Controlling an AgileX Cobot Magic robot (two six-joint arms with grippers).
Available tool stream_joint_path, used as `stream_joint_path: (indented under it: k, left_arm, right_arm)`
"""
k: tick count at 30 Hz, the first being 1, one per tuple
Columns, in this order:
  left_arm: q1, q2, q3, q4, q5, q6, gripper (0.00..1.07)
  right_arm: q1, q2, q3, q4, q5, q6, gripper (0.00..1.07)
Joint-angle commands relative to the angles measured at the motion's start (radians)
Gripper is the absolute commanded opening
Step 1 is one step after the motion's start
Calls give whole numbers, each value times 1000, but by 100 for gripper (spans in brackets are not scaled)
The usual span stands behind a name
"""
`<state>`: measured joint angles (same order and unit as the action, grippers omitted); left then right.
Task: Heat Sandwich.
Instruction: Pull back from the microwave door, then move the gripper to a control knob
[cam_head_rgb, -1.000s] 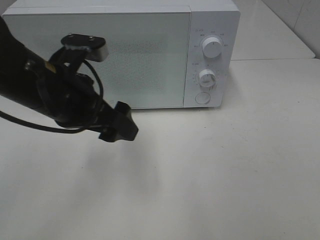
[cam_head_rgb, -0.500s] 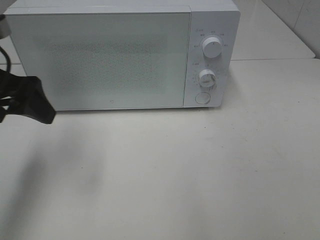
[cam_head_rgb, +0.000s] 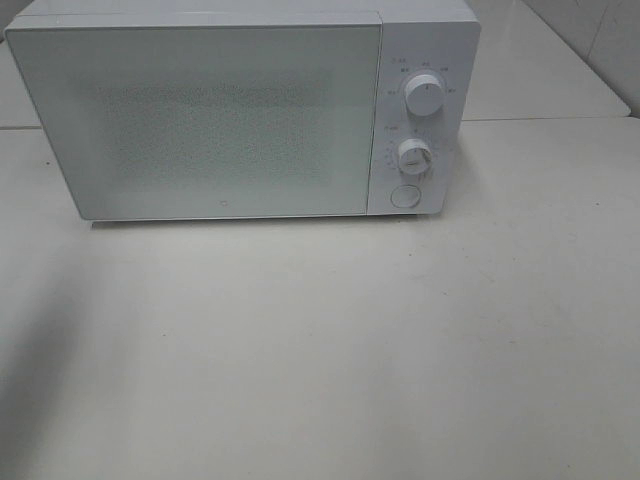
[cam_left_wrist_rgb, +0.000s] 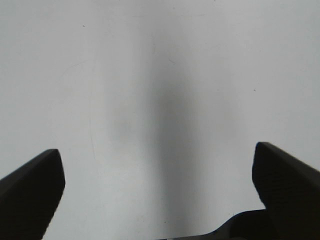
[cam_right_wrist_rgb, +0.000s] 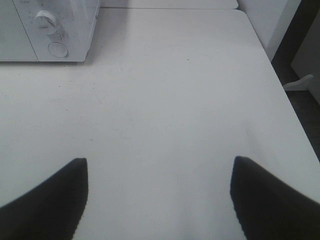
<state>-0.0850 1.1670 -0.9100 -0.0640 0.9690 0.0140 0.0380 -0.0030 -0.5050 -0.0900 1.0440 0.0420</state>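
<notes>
The sandwich is out of view in every frame. A white microwave (cam_head_rgb: 240, 110) stands at the back of the table with its door shut; its two dials (cam_head_rgb: 424, 96) and a round button (cam_head_rgb: 404, 196) are on its right panel. Neither arm shows in the exterior high view. My left gripper (cam_left_wrist_rgb: 159, 185) is open over bare white table, nothing between its dark fingers (cam_left_wrist_rgb: 30, 190). My right gripper (cam_right_wrist_rgb: 159, 195) is also open and empty above the table, with the microwave's (cam_right_wrist_rgb: 50, 30) control corner ahead of it.
The white table (cam_head_rgb: 400, 340) stretches in front of the microwave. In the right wrist view the table's edge (cam_right_wrist_rgb: 280, 85) drops off to a dark floor, and a seam (cam_head_rgb: 540, 118) to a second table runs behind.
My left arm has swung away from in front of the microwave door to the left and has left the exterior high view. Only its faint shadow stays at the lower left.
</notes>
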Motion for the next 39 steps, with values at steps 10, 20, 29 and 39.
stream_joint_path:
  k: [10,20,29,39]
  left_arm:
    - [3,-332,242,23,30,-23,97]
    - [3,-654,395,21,56,-23,97]
    - [3,-866,415,22,67,0,97]
    - [4,-990,415,21,67,0,97]
  right_arm:
    - [-5,-28,0,1,-10,-3,75]
    - [-5,-28,0,1,-10,-3,75]
    - [-5,-28,0,1,-10,-3,75]
    - [-5,-28,0,1,-10,-3,75]
